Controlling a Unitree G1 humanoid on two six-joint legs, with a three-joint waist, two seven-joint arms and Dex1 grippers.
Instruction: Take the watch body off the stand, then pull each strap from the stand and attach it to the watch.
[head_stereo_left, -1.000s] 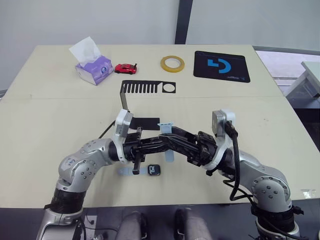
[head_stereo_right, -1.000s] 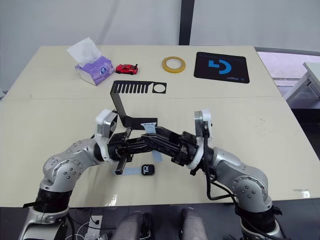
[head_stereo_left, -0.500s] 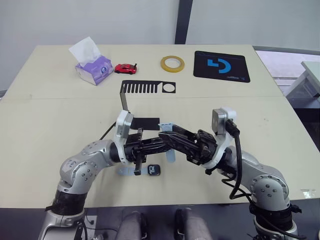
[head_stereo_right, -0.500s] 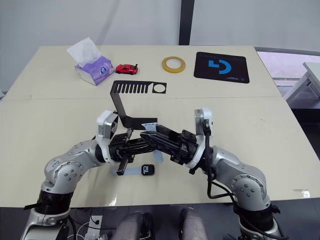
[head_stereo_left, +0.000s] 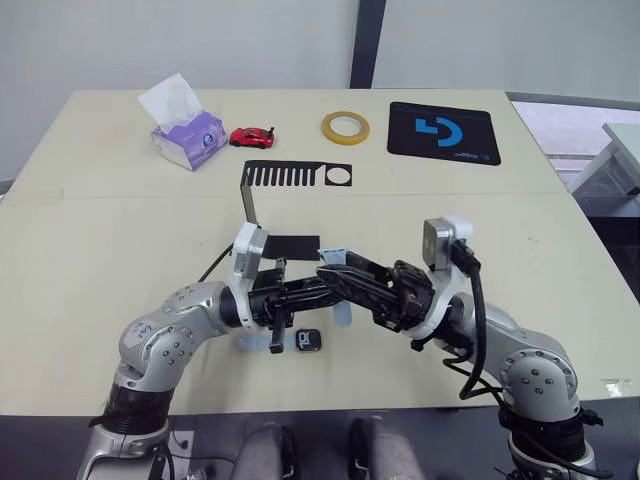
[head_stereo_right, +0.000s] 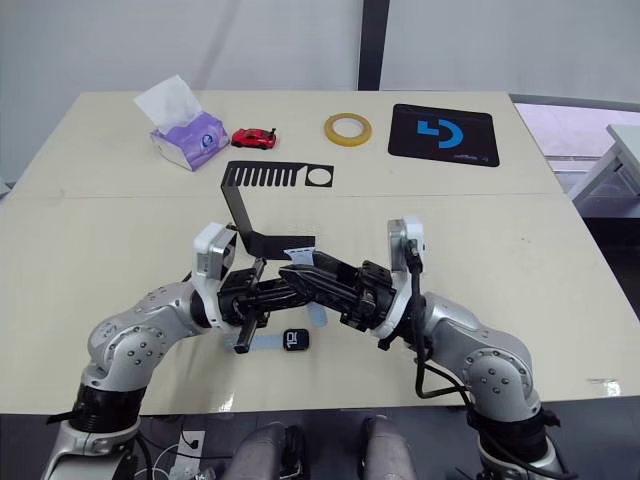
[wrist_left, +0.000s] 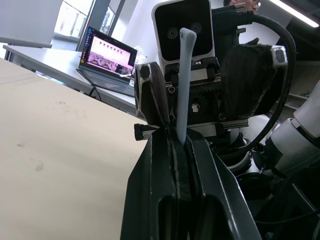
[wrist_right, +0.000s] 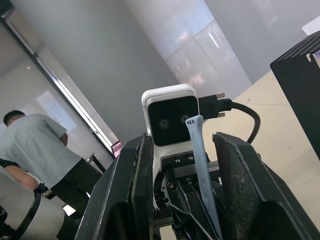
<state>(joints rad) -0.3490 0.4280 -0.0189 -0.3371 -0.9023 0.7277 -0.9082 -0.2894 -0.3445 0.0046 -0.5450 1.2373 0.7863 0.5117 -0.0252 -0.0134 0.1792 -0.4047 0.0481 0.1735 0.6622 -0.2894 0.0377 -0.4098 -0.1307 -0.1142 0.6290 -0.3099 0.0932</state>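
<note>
The watch body lies on the table nearest the robot, one strap seemingly fitted to it. Above it, the second strap is clamped in the left gripper, with the right gripper partly open around it. Beyond, the stand is stripped; this strap's attachment is judged left.

Far edge of the table: tissue box, toy car, tape roll, mat, left to right.
Centre: stand.
Near edge: watch body, just right of a strap.
</note>
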